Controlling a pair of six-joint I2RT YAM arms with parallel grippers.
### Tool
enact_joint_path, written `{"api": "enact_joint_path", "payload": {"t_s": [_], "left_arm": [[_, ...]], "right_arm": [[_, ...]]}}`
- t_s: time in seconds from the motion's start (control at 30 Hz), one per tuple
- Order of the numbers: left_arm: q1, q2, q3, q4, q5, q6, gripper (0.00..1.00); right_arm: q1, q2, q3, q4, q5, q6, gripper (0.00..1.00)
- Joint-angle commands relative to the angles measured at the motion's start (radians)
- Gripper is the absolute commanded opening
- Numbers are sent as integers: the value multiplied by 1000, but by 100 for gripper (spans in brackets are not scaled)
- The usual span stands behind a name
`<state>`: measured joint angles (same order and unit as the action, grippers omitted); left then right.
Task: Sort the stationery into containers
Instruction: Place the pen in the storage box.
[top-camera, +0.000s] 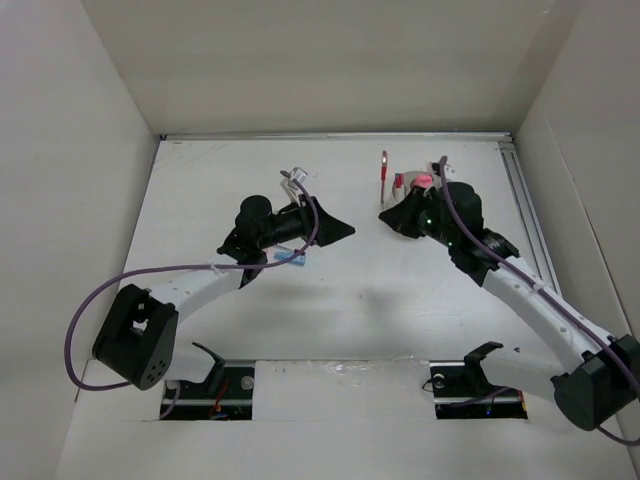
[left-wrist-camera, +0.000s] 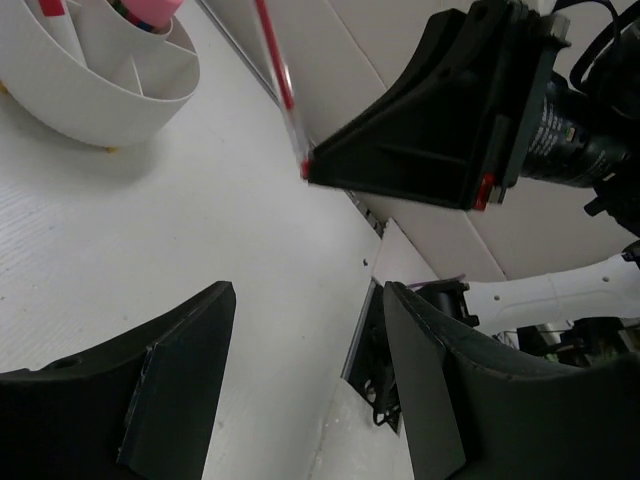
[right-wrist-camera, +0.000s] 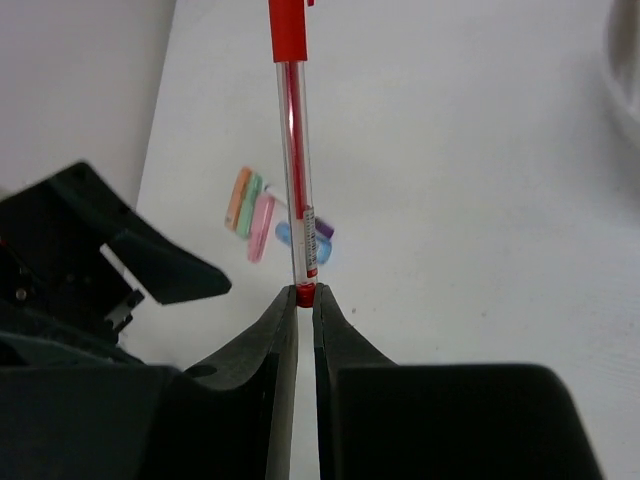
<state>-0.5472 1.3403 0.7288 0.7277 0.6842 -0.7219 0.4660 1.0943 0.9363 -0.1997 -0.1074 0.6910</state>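
While the right gripper (right-wrist-camera: 305, 300) has its 2 black fingers pressed almost together on the red tail end of a thin red pen (right-wrist-camera: 298, 170) with a clear barrel, the pen sticks straight out ahead of the fingertips, its red cap farthest from them. From above, the red pen points toward the far wall and lies just left of the round white plastic tub (top-camera: 404, 193), which the right wrist partly covers.

The left wrist view shows that tub (left-wrist-camera: 100, 85) as low-walled, with thin inner dividers making wedge compartments. A pink item (left-wrist-camera: 150, 10) stands in 1 of them, and something white with a red mark sits in the next; too little of it shows to tell what it is.

The left gripper (left-wrist-camera: 308, 292) stands with its jaws well apart and nothing between them. It faces the right gripper across the middle of the white table (top-camera: 340, 310), close to it but not touching.

A small cluster of short pastel pieces (right-wrist-camera: 256, 212), orange, green, pink, blue and purple, lies flat on the table, touching or overlapping one another. In the top view only a blue bit (top-camera: 292, 258) of the cluster shows, just beside the left wrist.
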Motion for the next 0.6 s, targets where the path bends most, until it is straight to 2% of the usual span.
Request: {"api": "enact_joint_path", "payload": {"t_s": [0.0, 0.13, 0.37, 0.57], "left_arm": [[1, 26, 0, 107, 42, -74, 57], [1, 49, -14, 172, 41, -99, 55], [1, 97, 0, 139, -27, -67, 49], [1, 106, 1, 136, -28, -47, 46]], "right_arm": [[63, 12, -5, 111, -106, -65, 3], [97, 33, -17, 132, -127, -74, 3], [143, 81, -37, 163, -146, -74, 3], [171, 122, -37, 163, -158, -74, 3]]}}
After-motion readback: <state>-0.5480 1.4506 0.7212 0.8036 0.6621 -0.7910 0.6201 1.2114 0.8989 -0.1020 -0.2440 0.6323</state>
